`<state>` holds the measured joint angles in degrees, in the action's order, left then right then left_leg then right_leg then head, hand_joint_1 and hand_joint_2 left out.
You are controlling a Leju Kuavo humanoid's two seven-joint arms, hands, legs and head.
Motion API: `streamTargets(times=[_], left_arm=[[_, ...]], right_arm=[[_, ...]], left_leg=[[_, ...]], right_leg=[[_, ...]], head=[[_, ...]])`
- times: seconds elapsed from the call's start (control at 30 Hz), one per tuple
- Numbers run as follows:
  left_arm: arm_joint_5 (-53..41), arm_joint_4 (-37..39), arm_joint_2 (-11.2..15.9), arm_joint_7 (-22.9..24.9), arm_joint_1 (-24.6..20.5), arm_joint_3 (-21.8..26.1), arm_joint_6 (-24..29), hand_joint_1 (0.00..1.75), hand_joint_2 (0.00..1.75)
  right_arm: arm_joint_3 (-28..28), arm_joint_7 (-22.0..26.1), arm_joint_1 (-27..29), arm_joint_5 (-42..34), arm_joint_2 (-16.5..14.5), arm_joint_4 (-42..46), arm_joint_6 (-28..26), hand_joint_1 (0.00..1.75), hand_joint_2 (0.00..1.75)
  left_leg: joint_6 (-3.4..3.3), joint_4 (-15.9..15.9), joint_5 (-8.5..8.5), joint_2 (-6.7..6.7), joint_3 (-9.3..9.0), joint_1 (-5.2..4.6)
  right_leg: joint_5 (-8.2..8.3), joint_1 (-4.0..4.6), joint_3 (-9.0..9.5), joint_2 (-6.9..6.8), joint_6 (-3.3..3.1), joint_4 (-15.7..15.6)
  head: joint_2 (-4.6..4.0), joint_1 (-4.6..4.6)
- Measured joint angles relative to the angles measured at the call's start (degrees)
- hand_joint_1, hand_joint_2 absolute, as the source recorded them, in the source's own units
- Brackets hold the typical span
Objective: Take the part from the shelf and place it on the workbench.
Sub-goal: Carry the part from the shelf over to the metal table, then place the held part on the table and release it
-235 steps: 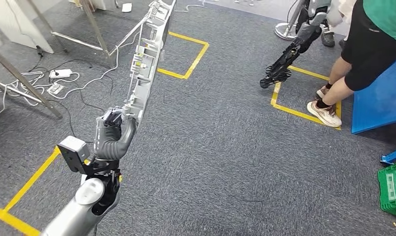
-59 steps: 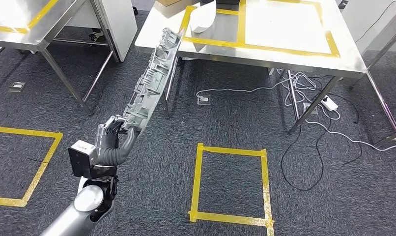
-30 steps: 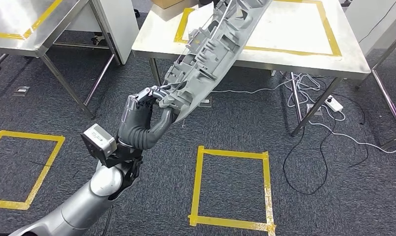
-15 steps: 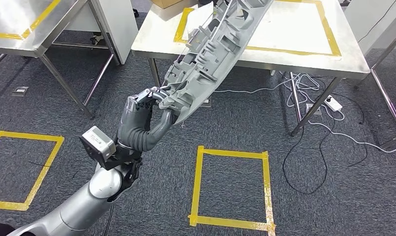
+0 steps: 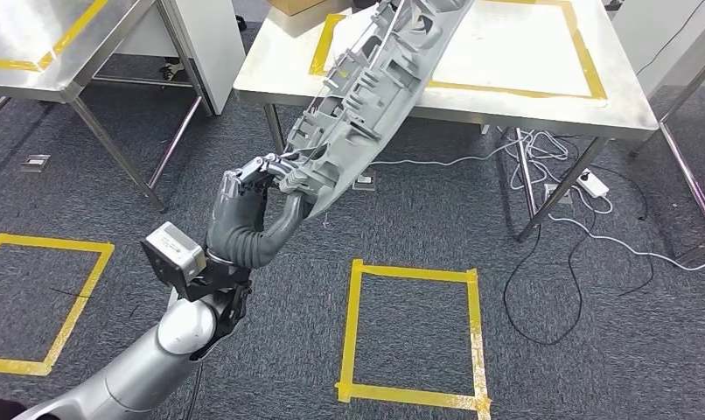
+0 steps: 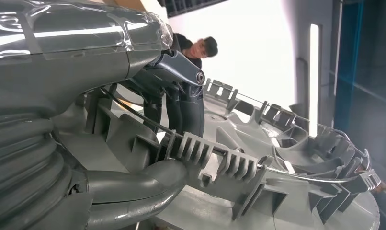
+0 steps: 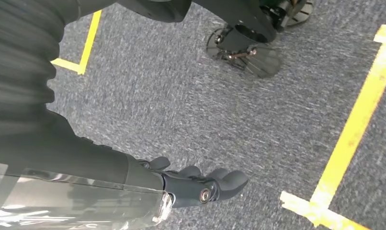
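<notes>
The left hand (image 5: 254,197) grasps the lower end of a long grey ribbed plastic part (image 5: 375,83), which slants up from the hand so that its upper end hangs over the far side of the steel workbench (image 5: 541,105) with its yellow tape rectangle. The head view does not settle whether the part touches the workbench. In the left wrist view, the thumb (image 6: 133,191) lies under the part's ribbed edge (image 6: 258,172) and the dark fingers (image 6: 181,96) clamp it from the other side; a person (image 6: 198,48) stands beyond. The right hand (image 7: 200,187) hangs over grey carpet (image 7: 181,96) beside yellow floor tape (image 7: 358,129), holding nothing, fingers loosely curled.
</notes>
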<state>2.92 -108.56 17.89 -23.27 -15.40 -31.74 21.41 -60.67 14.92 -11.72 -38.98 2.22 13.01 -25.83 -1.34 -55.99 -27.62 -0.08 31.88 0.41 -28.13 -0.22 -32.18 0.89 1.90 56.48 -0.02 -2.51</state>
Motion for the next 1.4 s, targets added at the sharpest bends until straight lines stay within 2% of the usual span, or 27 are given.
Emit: streamTargets(times=[0.03, 0.1, 0.13, 0.17, 0.2, 0.27, 0.3, 0.33, 0.47, 0.53, 0.57, 0.63, 0.7, 0.73, 0.77, 0.83, 0.87, 0.9, 1.0, 1.07, 1.1, 1.17, 1.23, 1.27, 1.3, 1.37, 1.4], left_arm=[[-0.14, -0.15, 0.28, 0.28, 0.35, 0.18, 0.43, 1.75, 1.75], [-0.25, -0.41, 0.96, 0.71, 1.43, 0.65, 1.12, 1.75, 1.75], [-0.26, -0.52, 1.26, 0.84, 2.17, 0.92, 1.42, 1.75, 1.75], [-0.26, -0.63, 1.53, 0.92, 2.99, 1.23, 1.66, 1.75, 1.75], [-0.21, -0.71, 1.79, 0.96, 3.69, 1.51, 1.88, 1.75, 1.75], [0.18, -0.78, 2.12, 0.67, 4.97, 2.11, 2.31, 1.75, 1.75], [0.56, -0.79, 2.23, 0.15, 5.71, 2.47, 2.48, 1.75, 1.75], [0.96, -0.79, 2.33, -0.53, 6.53, 2.85, 2.60, 1.75, 1.75], [1.73, -0.76, 2.57, -2.66, 8.60, 3.80, 2.58, 1.75, 1.75], [1.75, -0.77, 2.65, -2.79, 8.90, 4.22, 2.47, 1.75, 1.75], [1.75, -0.77, 2.69, -2.79, 8.98, 4.39, 2.41, 1.75, 1.75], [1.74, -0.77, 2.76, -2.78, 9.10, 4.57, 2.30, 1.75, 1.75], [1.64, -0.76, 2.79, -2.76, 9.34, 4.62, 2.16, 1.75, 1.75], [1.54, -0.75, 2.80, -2.71, 9.47, 4.65, 2.10, 1.75, 1.75], [1.43, -0.75, 2.80, -2.66, 9.59, 4.69, 2.07, 1.75, 1.75], [1.25, -0.73, 2.85, -2.56, 9.83, 4.80, 1.98, 1.75, 1.75], [1.20, -0.74, 2.88, -2.56, 9.95, 4.86, 1.92, 1.75, 1.75], [1.14, -0.77, 2.92, -2.56, 10.08, 4.95, 1.86, 1.75, 1.75], [1.03, -0.94, 2.97, -2.55, 10.26, 5.33, 1.81, 1.75, 1.75], [1.00, -1.00, 3.00, -2.49, 10.30, 5.61, 1.86, 1.75, 1.75], [0.99, -1.02, 3.02, -2.46, 10.33, 5.72, 1.89, 1.75, 1.75], [0.96, -1.03, 3.04, -2.46, 10.36, 5.86, 1.90, 1.75, 1.75], [0.86, -1.03, 3.03, -2.46, 10.47, 5.92, 1.89, 1.75, 1.75], [0.75, -1.04, 3.03, -2.45, 10.51, 5.93, 1.89, 1.75, 1.75], [0.59, -1.04, 3.04, -2.44, 10.54, 5.94, 1.89, 1.75, 1.75], [0.10, -1.02, 3.04, -2.35, 10.68, 5.94, 1.87, 1.75, 1.75], [-0.13, -0.99, 3.04, -2.29, 10.79, 5.92, 1.82, 1.75, 1.75]], right_arm=[[0.03, -0.14, 0.17, -0.13, 0.11, -0.01, 0.14, 0.00, 1.75], [0.05, -0.42, 0.86, -0.33, 0.19, -0.01, 0.43, 0.00, 1.75], [0.08, -0.50, 1.34, -0.50, 0.18, -0.01, 0.54, 0.00, 1.75], [0.12, -0.50, 1.73, -0.63, 0.17, -0.01, 0.60, 0.00, 1.75], [0.16, -0.50, 2.00, -0.66, 0.17, -0.01, 0.63, 0.00, 1.75], [0.20, -0.69, 2.26, -0.08, 0.23, -0.01, 0.64, 0.00, 1.75], [0.19, -0.92, 2.37, 0.33, 0.27, -0.01, 0.65, 0.00, 1.75], [0.17, -1.17, 2.43, 0.76, 0.40, -0.01, 0.68, 0.00, 1.75], [0.16, -1.78, 2.18, 1.37, 1.05, -0.03, 0.88, 0.00, 1.75], [0.16, -1.87, 1.93, 1.49, 1.35, -0.04, 0.90, 0.00, 1.75], [0.17, -1.89, 1.81, 1.55, 1.46, -0.04, 0.90, 0.00, 1.75], [0.17, -1.90, 1.65, 1.68, 1.55, -0.01, 0.91, 0.00, 1.75], [0.17, -1.95, 1.69, 1.76, 1.56, 0.01, 0.94, 0.00, 1.75], [0.16, -1.99, 1.73, 1.78, 1.56, 0.01, 0.97, 0.00, 1.75], [0.16, -2.03, 1.75, 1.79, 1.56, 0.01, 0.98, 0.00, 1.75], [0.17, -2.07, 1.74, 1.80, 1.56, 0.02, 0.98, 0.00, 1.75], [0.17, -2.07, 1.71, 1.80, 1.57, 0.02, 0.98, 0.00, 1.75], [0.17, -2.08, 1.68, 1.80, 1.57, 0.02, 0.99, 0.00, 1.75], [0.15, -2.09, 1.66, 1.81, 1.56, 0.02, 1.03, 0.00, 1.75], [0.14, -2.09, 1.59, 1.82, 1.50, 0.03, 1.05, 0.00, 1.75], [0.13, -2.09, 1.54, 1.82, 1.46, 0.04, 1.06, 0.00, 1.75], [0.13, -2.09, 1.58, 1.81, 1.43, 0.04, 1.08, 0.00, 1.75], [0.13, -2.09, 1.81, 1.80, 1.43, 0.03, 1.11, 0.00, 1.75], [0.13, -2.09, 1.92, 1.80, 1.45, 0.02, 1.13, 0.00, 1.75], [0.13, -2.09, 2.04, 1.82, 1.53, 0.01, 1.14, 0.00, 1.75], [0.12, -2.09, 2.42, 1.90, 1.85, -0.02, 1.21, 0.00, 1.75], [0.10, -2.08, 2.62, 1.99, 2.01, -0.02, 1.28, 0.00, 1.75]], left_leg=[[-0.11, 0.62, 0.17, 0.14, -0.60, 0.19], [-0.20, 0.91, -0.01, 0.34, -1.26, 0.25], [-0.14, 0.90, -0.21, 0.36, -1.47, 0.26], [0.01, 0.86, -0.47, 0.36, -1.72, 0.28], [0.24, 0.79, -0.77, 0.33, -2.01, 0.35], [0.92, 0.52, -1.63, 0.30, -2.79, 0.60], [1.34, 0.28, -2.10, 0.30, -3.01, 0.59], [1.74, 0.01, -2.48, 0.31, -3.02, 0.55], [3.03, -0.57, -3.46, 0.45, -2.82, 0.59], [3.49, -3.01, -5.06, 0.38, -1.85, 0.76], [3.56, -5.30, -6.15, 0.29, -0.67, 0.79], [3.57, -11.88, -8.50, 0.10, 3.29, 0.78], [3.58, -17.22, -9.03, 0.02, 7.22, 0.77], [3.54, -17.34, -7.51, 0.02, 8.06, 0.77], [3.48, -15.46, -5.07, 0.07, 7.81, 0.79], [3.33, -9.02, -0.02, 0.32, 5.64, 0.72], [3.21, -6.50, 0.86, 0.45, 4.52, 0.64], [2.91, -4.85, 0.79, 0.54, 3.76, 0.53], [1.44, -3.59, -1.12, 0.35, 2.68, 0.42], [0.67, -3.40, -1.82, 0.31, 1.53, 0.53], [0.35, -3.33, -2.24, 0.36, 0.94, 0.50], [-0.11, -3.33, -3.21, 0.40, -0.12, 0.22], [-0.29, -3.31, -4.45, 0.33, -1.70, -0.23], [-0.30, -3.28, -5.15, 0.30, -2.68, -0.48], [-0.30, -3.21, -5.87, 0.29, -3.69, -0.73], [-0.27, -2.77, -7.11, 0.22, -5.17, -0.94], [-0.16, -2.36, -7.54, 0.17, -5.59, -0.90]], right_leg=[[-1.08, -0.05, -0.83, -0.16, 0.17, 1.98], [-4.24, -0.37, -4.50, -0.45, 0.55, 9.24], [-5.27, -0.56, -6.44, -0.51, 0.75, 12.69], [-5.27, -0.73, -7.68, -0.58, 0.92, 14.55], [-4.09, -0.87, -7.82, -0.65, 1.05, 14.19], [0.38, -1.18, -5.32, -0.72, 1.27, 8.04], [1.99, -1.22, -3.83, -0.69, 1.31, 4.78], [2.67, -1.24, -2.72, -0.66, 1.08, 2.32], [1.47, -0.94, -2.05, -0.46, -0.78, 0.98], [1.10, -0.96, -1.57, -0.46, -1.66, 0.78], [0.94, -0.94, -1.38, -0.47, -1.99, 0.71], [0.50, -0.77, -1.11, -0.48, -2.39, 0.71], [-0.15, -0.60, -0.49, -0.50, -2.49, 0.72], [-0.61, -0.57, 0.10, -0.50, -2.43, 0.72], [-1.10, -0.59, 0.79, -0.48, -2.31, 0.72], [-2.18, -0.59, 2.21, -0.39, -1.82, 0.73], [-2.59, -0.54, 2.58, -0.31, -1.48, 0.80], [-2.92, -0.48, 2.73, -0.26, -1.12, 0.82], [-3.24, -0.48, 2.94, -0.35, -0.18, 1.07], [-3.62, -0.50, 1.72, -0.53, 0.27, 4.03], [-4.19, -0.48, -0.19, -0.60, 0.46, 7.20], [-6.13, -0.37, -5.47, -0.65, 0.59, 14.50], [-6.91, 0.02, -9.07, -0.64, 0.16, 17.42], [-5.80, 0.40, -9.60, -0.62, -0.40, 16.12], [-3.38, 0.97, -9.51, -0.58, -1.23, 13.20], [3.03, 2.36, -8.87, -0.25, -3.46, 6.41], [5.01, 2.83, -8.42, -0.04, -4.43, 4.04]], head=[[0.00, 0.05], [0.00, 0.10], [0.00, 0.10], [0.00, 0.09], [0.00, 0.09], [0.00, 0.11], [0.00, 0.24], [0.00, 0.32], [0.00, 0.05], [0.00, -0.15], [0.00, -0.31], [0.00, -0.55], [0.00, -0.64], [0.00, -0.66], [0.00, -0.67], [0.00, -0.66], [0.00, -0.66], [0.00, -0.62], [0.00, -0.72], [0.00, -0.59], [0.00, -0.48], [0.00, -0.36], [0.00, -0.36], [0.00, -0.36], [0.00, -0.36], [0.00, -0.50], [0.00, -0.66]])
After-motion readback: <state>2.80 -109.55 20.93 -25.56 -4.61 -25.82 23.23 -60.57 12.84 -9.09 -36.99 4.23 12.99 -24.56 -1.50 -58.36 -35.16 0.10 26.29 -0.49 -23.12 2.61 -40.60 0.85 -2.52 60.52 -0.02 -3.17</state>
